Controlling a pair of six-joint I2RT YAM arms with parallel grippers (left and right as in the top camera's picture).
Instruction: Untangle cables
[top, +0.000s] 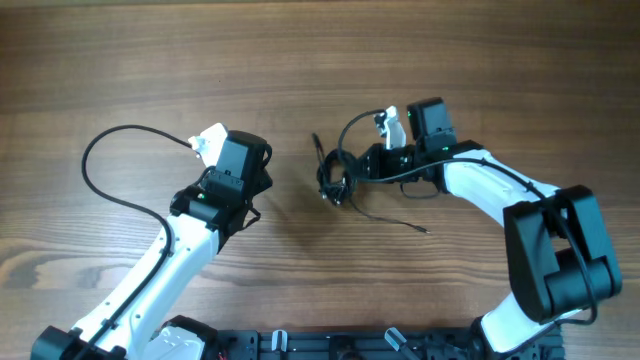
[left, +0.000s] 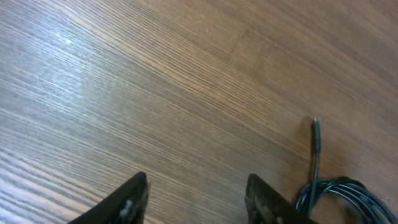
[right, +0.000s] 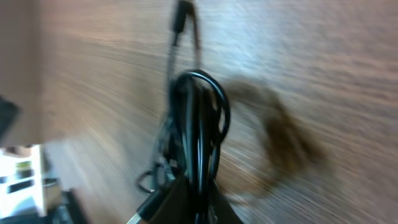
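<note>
Wood-grain table (top: 300, 60) fills the view. At left, the left gripper (left: 198, 185) hovers, fingers apart, holding nothing. Just right of it, mid-table, the cables (top: 334, 184) hang bunched, clamped in the right gripper (right: 189, 205).

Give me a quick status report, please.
Left gripper open, empty. Right gripper shut on cables. Bundle bunched, tangled. Nothing in the way.

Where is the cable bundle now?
In the overhead view, the cable bundle sits near the table's centre, held by the right tool, apart from the left tool.
</note>
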